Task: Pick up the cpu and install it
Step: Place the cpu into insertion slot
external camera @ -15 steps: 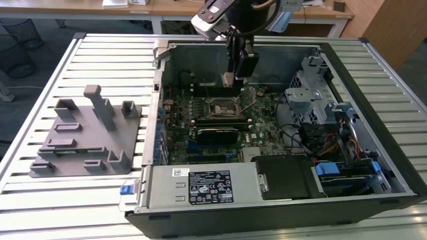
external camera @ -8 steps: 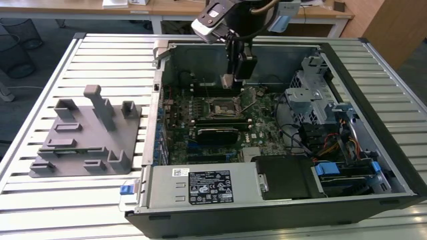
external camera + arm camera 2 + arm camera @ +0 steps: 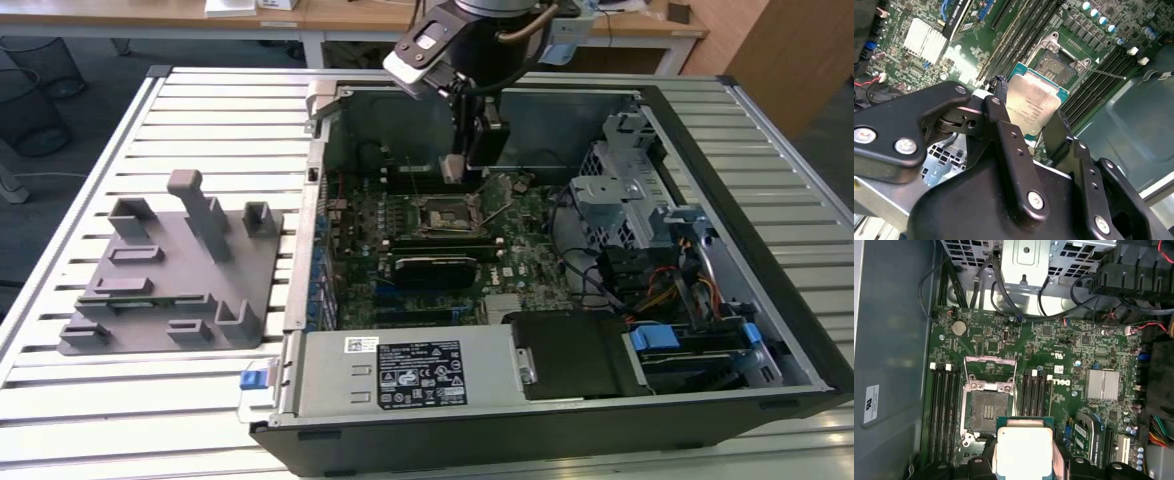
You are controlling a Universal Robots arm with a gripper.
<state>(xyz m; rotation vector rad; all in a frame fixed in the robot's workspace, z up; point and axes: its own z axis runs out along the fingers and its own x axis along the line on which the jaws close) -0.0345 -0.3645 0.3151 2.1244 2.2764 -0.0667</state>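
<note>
- Gripper (image 3: 1029, 114) jaws clamp the cpu (image 3: 1033, 100) by its edges.
- In the exterior view, the cpu hangs over the motherboard (image 3: 527, 225), at 12 o'clock of the socket (image 3: 442, 213).

Below the tool (image 3: 461, 165), which grips the cpu (image 3: 1024, 450), the open socket (image 3: 986, 412) lies bare, its frame (image 3: 990, 372) swung back. Low memory slots (image 3: 944, 410) flank it; the case wall (image 3: 894, 340) and cabled drive cage (image 3: 621, 190) stand well aside.
</note>
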